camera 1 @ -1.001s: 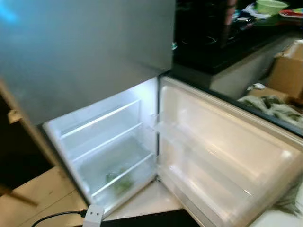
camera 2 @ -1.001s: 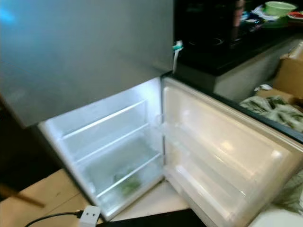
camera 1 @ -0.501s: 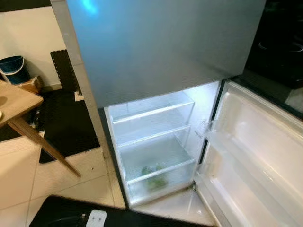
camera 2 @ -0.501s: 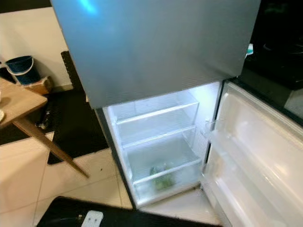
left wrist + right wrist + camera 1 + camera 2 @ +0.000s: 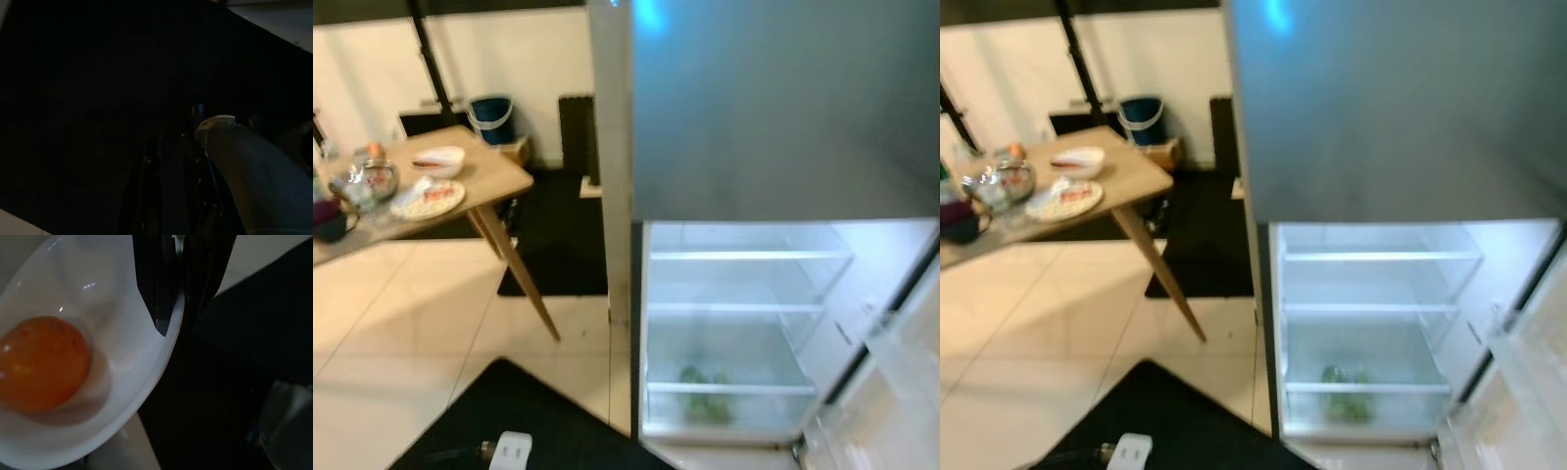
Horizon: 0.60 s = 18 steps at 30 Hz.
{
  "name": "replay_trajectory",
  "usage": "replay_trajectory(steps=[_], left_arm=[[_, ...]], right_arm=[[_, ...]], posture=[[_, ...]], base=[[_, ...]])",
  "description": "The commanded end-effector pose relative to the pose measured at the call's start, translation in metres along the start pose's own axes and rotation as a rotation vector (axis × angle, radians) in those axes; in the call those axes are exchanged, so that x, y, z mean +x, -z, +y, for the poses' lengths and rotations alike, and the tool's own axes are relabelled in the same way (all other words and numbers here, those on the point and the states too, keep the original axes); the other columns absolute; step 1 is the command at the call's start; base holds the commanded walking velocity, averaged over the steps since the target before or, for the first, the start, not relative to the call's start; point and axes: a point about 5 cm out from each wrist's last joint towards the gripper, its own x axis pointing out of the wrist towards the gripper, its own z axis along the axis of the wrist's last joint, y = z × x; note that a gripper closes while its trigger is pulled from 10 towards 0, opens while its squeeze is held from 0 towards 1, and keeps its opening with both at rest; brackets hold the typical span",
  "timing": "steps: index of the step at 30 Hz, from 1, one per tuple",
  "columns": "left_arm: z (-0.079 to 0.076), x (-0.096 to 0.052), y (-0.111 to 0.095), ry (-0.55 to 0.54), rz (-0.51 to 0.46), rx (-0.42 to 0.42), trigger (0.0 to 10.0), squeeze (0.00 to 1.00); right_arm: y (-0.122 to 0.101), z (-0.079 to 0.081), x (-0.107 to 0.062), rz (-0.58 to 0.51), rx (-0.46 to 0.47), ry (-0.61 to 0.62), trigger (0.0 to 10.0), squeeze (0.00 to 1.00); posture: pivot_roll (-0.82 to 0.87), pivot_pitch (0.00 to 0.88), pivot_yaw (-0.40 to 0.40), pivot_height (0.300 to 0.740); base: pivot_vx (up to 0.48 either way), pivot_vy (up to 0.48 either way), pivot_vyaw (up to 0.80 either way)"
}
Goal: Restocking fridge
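Note:
The grey fridge (image 5: pixel 783 98) stands ahead on the right. Its lower compartment (image 5: pixel 744 333) is open and lit, with glass shelves. Some green vegetables (image 5: pixel 705 392) lie at the bottom, and the open door (image 5: pixel 901 392) hangs at the right edge. In the right wrist view my right gripper (image 5: pixel 176 320) is shut on the rim of a white bowl (image 5: pixel 117 347) that holds an orange fruit (image 5: pixel 41 363). The left wrist view is very dark; my left gripper (image 5: pixel 166 186) is barely made out beside a pale grey shape (image 5: pixel 244 166).
A wooden table (image 5: pixel 499 176) on slanted legs stands to the left, carrying a plate of food (image 5: pixel 429 199), a small bowl (image 5: pixel 438 160) and jars. A blue bucket (image 5: pixel 491 113) and a black mat (image 5: pixel 558 225) lie behind it. A black surface (image 5: pixel 529 421) with a white plug (image 5: pixel 512 452) is nearest.
The camera has swung to the left: the fridge now sits at the right of the picture and the table has come further into view. Nothing in the scene itself has visibly moved.

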Motion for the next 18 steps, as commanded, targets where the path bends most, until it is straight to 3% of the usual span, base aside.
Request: replay_trajectory(steps=[1,11,18], left_arm=[[-0.0007,0.0009,-0.0034,0.002,-0.006,-0.013,10.0,0.00],[-0.0011,0.0004,-0.0001,0.009,0.006,-0.025,10.0,0.00],[-0.0017,0.0001,0.0020,0.025,0.017,-0.036,10.0,0.00]], right_arm=[[0.0014,0.0031,-0.0002,0.004,-0.009,-0.005,10.0,0.00],[0.0007,0.0031,-0.0002,-0.001,-0.041,0.001,10.0,0.00],[0.0020,0.0066,-0.0004,0.003,-0.048,-0.007,10.0,0.00]], posture=[[-0.13,0.000,0.039,0.740],[-0.13,0.000,0.039,0.740],[-0.13,0.000,0.036,0.740]], base=[[0.000,0.000,0.80],[0.000,0.000,0.80],[0.000,0.000,0.00]])
